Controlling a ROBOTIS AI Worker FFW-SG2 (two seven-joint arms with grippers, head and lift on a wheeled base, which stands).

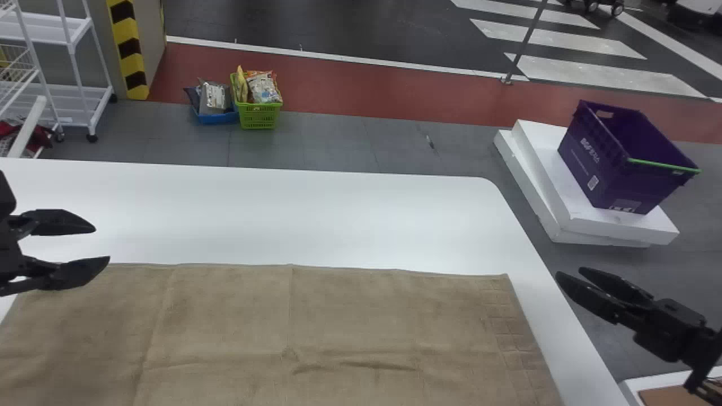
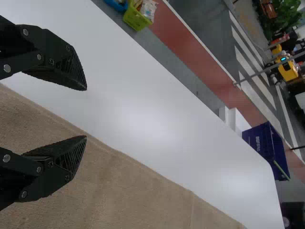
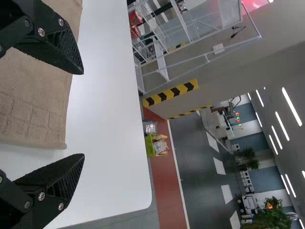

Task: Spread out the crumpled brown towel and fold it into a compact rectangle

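A brown towel (image 1: 338,321) lies spread flat on a white bench (image 1: 282,214), its far edge running nearly straight across and its right-hand end marked with a grid texture. Shallow wrinkles and faint fold lines cross its surface; its near side runs out of the head view's bottom edge. The left end effector (image 1: 102,244) is by the towel's far left part, its two black fingers well apart with bare space between them. The right end effector (image 1: 569,272) is to the right of the towel, near the bench's right edge, and its fingers are also parted, with nothing between them. On the grey floor beyond, a purple crate (image 1: 598,163) sits on stacked white slabs (image 1: 541,186) at the right, and a green basket (image 1: 259,115) of packets stands beside a blue basket (image 1: 217,117), left of the middle
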